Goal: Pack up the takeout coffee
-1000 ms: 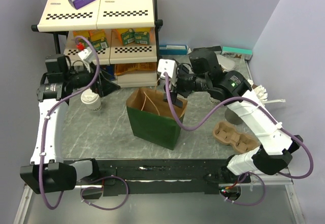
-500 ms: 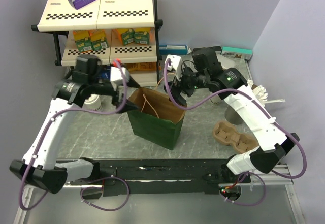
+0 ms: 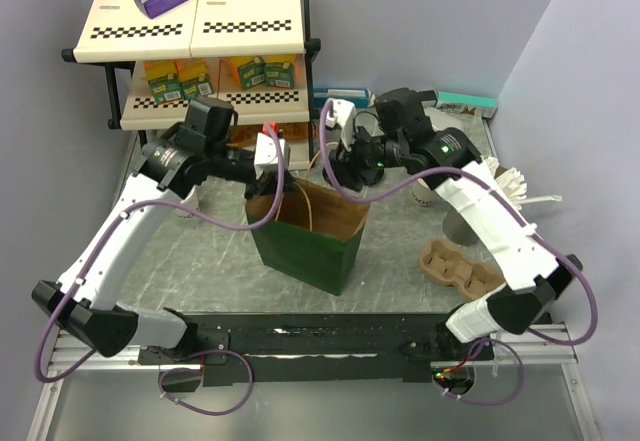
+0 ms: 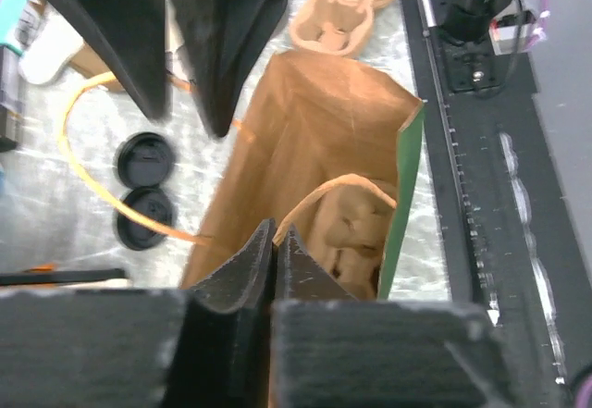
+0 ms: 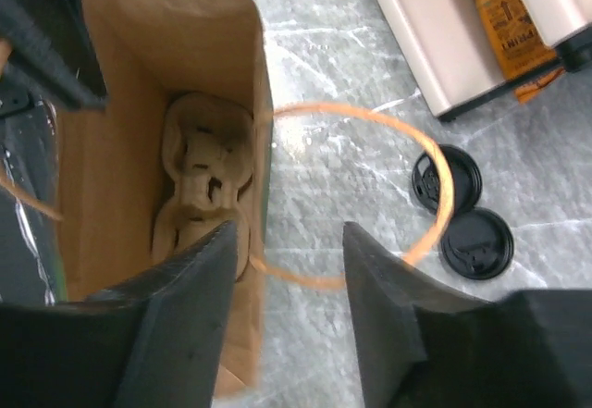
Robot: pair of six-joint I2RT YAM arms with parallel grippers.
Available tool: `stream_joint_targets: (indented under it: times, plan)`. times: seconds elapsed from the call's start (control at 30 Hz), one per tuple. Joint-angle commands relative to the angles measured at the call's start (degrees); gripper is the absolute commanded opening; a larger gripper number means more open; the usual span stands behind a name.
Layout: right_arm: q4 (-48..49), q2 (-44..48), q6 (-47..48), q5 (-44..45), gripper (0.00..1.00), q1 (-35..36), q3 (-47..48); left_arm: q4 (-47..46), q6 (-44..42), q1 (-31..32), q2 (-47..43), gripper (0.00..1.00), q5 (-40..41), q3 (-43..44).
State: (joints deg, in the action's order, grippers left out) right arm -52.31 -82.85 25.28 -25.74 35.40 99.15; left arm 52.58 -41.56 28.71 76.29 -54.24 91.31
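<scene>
A green paper bag (image 3: 305,251) with a brown inside stands open mid-table. A pulp cup tray (image 5: 199,186) lies on its bottom. My left gripper (image 4: 276,234) is shut on the bag's near handle loop. My right gripper (image 5: 291,241) is open and straddles the far rim: one finger is inside the bag, the other outside, and the other orange handle loop (image 5: 435,163) runs between them. One white takeout coffee cup (image 3: 188,204) peeks out beside the left arm. Another (image 3: 424,194) sits under the right arm. No cup is in the bag.
Two black lids (image 5: 447,179) lie on the table behind the bag. A second pulp tray (image 3: 460,266) sits right of the bag, beside a grey tumbler (image 3: 460,226) of white sticks. A shelf rack (image 3: 190,31) stands along the back left.
My left arm swung right from the cup to the bag's left rim, and its jaws closed on the near handle loop. The right gripper shifted back to the far rim and its jaws narrowed. The bag mouth stayed about as wide.
</scene>
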Motion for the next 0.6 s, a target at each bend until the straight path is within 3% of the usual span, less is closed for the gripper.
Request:
stream_joint_targets:
  times: [0.0,0.13,0.33,0.4,0.43,0.57]
  plan:
    - [2.04,-4.33,-3.21,-2.82,0.42,-1.21,5.6,2.36,-2.3,0.29,-0.26,0.01,0.09,5.11]
    - [1.34,-6.01,-3.04,-5.55,0.33,-1.47,17.6,-3.07,3.4,0.29,-2.55,0.01,1.94,6.69]
    - [-2.0,-10.75,-2.34,-4.76,0.31,-1.91,36.52,-10.91,9.48,0.29,-3.52,0.01,6.07,13.1]
    - [0.96,-9.71,-2.69,-2.93,0.42,-2.0,36.38,-11.44,9.66,0.29,-2.99,0.01,7.12,14.77]
    - [2.47,-8.57,-3.39,-2.13,0.53,-2.09,33.24,-11.53,9.92,0.29,-2.82,0.01,7.3,16.17]
    - [9.5,-2.25,-3.48,2.88,0.68,-2.17,23.82,-13.11,10.71,0.29,-2.81,0.01,8.79,17.24]
